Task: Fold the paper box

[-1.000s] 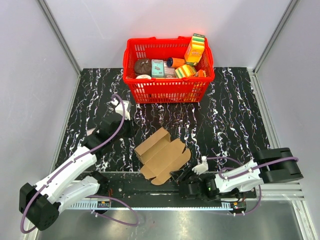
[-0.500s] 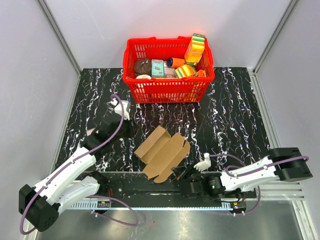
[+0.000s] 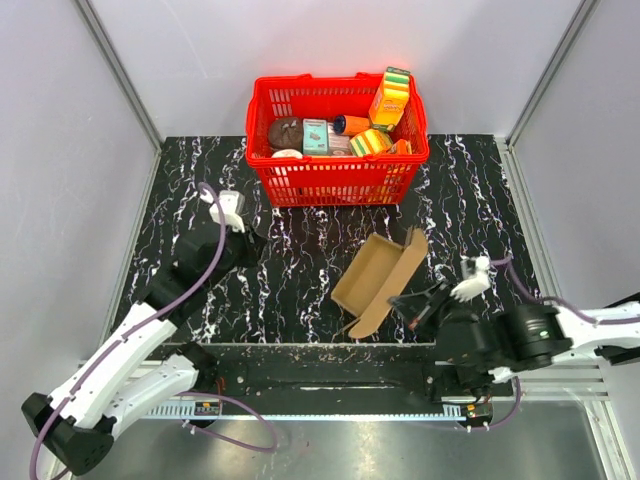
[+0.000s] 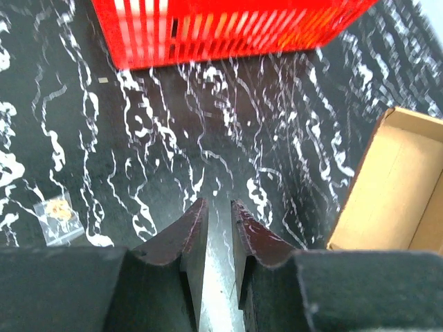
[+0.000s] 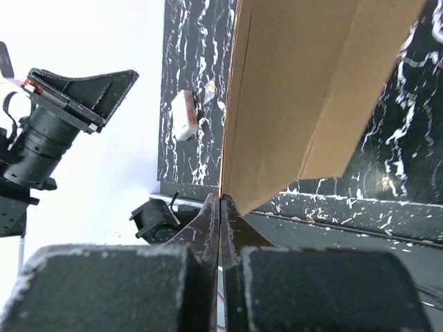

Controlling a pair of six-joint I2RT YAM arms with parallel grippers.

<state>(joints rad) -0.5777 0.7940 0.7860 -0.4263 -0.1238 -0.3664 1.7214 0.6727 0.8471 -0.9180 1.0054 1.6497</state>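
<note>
Early in the fold, I reckon: my right gripper (image 5: 220, 202) is pinched tight on an edge of the paper box (image 3: 378, 278), half-open mid-table near the red basket (image 3: 335, 175). Left gripper (image 4: 216, 211) is slightly apart and empty, so next I'd bring it over to brace a panel

A black counter (image 3: 470, 200) veined with white is lying between plain pale grey walls (image 3: 330, 40), with aluminium rails (image 3: 122, 75) running up the corners under even light.
</note>
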